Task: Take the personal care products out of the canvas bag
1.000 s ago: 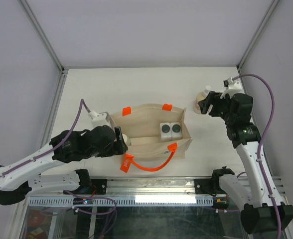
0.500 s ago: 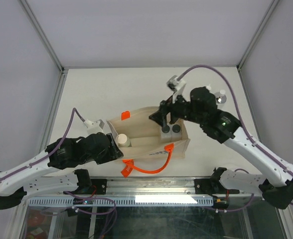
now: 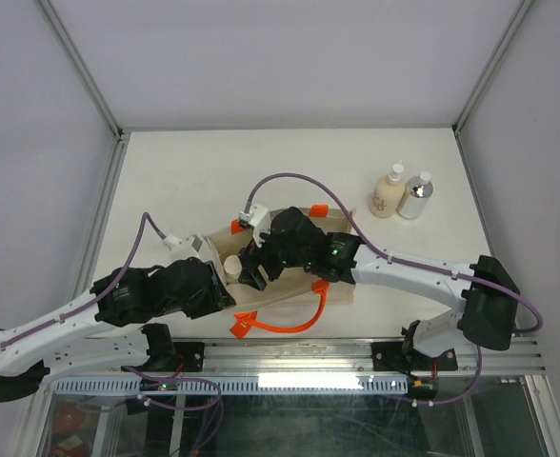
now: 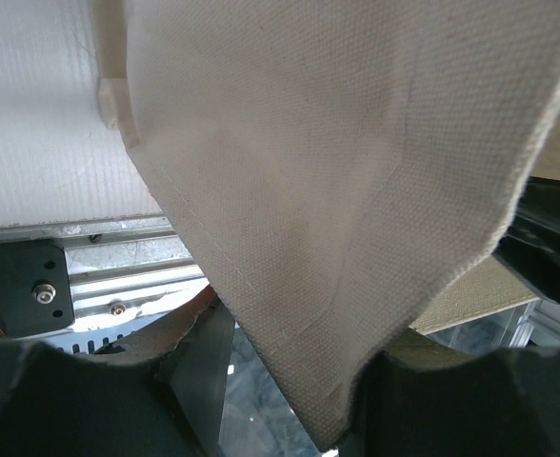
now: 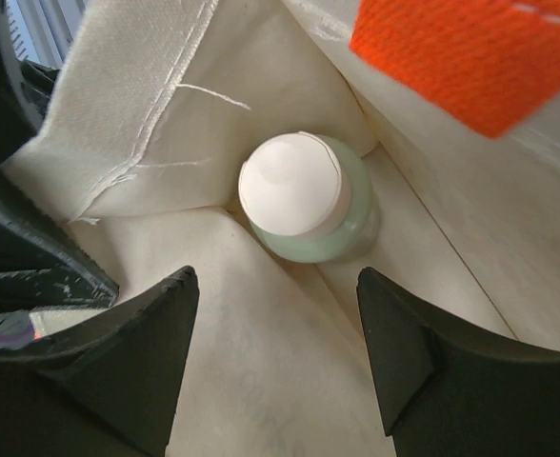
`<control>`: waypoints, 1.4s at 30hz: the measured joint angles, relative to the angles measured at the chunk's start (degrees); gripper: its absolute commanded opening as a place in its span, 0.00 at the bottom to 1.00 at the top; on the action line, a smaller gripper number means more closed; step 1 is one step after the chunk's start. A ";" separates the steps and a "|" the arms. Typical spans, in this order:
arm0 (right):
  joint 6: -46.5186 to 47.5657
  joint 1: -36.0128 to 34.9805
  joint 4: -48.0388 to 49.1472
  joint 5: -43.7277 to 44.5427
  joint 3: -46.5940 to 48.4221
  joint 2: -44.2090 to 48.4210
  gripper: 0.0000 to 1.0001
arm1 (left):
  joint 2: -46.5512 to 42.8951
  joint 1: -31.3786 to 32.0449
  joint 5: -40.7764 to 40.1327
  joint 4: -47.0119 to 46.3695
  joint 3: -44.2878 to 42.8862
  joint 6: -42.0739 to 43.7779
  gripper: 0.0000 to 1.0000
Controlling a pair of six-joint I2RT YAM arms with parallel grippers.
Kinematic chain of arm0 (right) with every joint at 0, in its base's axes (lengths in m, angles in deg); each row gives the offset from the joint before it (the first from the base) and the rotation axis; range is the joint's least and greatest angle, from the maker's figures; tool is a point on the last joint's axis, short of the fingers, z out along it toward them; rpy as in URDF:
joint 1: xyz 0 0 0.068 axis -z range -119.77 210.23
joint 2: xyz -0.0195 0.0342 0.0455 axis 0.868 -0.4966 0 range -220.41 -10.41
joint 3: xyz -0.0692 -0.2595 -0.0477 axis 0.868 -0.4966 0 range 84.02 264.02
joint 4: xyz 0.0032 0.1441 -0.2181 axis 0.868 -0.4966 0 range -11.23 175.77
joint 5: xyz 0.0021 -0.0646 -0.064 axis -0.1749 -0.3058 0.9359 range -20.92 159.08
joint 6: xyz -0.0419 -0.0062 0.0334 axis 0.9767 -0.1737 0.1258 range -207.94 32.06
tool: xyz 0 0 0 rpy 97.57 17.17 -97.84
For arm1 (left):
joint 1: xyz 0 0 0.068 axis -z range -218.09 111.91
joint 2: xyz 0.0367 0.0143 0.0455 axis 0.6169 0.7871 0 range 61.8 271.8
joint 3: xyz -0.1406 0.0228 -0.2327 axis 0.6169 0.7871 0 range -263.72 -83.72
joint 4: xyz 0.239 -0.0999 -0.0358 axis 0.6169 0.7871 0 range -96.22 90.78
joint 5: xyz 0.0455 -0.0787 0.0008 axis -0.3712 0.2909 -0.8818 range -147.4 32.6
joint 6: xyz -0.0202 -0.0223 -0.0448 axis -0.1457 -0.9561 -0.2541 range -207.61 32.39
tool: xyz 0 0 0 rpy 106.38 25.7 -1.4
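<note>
The canvas bag (image 3: 290,293) stands open at the table's near middle. My left gripper (image 3: 225,288) is shut on the bag's left end wall; in the left wrist view the canvas bag (image 4: 337,190) fills the frame, its corner pinched in the left gripper (image 4: 294,386). My right gripper (image 3: 254,269) reaches down into the bag. In the right wrist view the right gripper (image 5: 275,286) is open just above a round-capped bottle (image 5: 294,190) that stands upright in the bag's corner. That bottle's cap (image 3: 232,267) shows from above. A cream bottle (image 3: 387,192) and a silver bottle (image 3: 416,195) stand on the table at the back right.
The bag's orange handle (image 3: 290,322) loops toward the near edge, and an orange tab (image 5: 470,57) hangs over the bag's mouth. My right arm (image 3: 404,271) stretches across the bag from the right. Metal frame posts (image 3: 118,133) border the table.
The right arm left the cream bottle beside the silver one, then swung left and down into the bag. The left gripper closed on the bag's left end.
</note>
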 measured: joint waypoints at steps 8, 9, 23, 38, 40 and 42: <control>9.66 -1.86 11.02 0.96 -3.69 -4.00 0.75 | -2.08 0.00 0.20 0.11 0.74 -1.11 0.40; 11.32 -1.99 12.37 0.79 -4.42 -4.28 0.75 | -2.19 0.00 0.20 0.22 0.74 -1.14 0.40; 22.51 -2.29 25.55 -1.20 -5.55 -11.85 0.57 | -2.27 0.00 0.46 1.11 0.74 -1.25 0.42; 23.04 -2.64 31.34 0.20 -8.22 -11.23 0.00 | -2.12 0.00 0.42 1.36 0.74 -1.20 0.42; 22.84 -2.78 31.34 1.09 -8.90 -10.45 0.00 | -2.10 0.00 0.39 1.36 0.74 -1.20 0.43; 22.77 -2.84 31.17 2.21 -9.46 -9.68 0.00 | -2.01 0.00 0.35 1.38 0.72 -1.18 0.43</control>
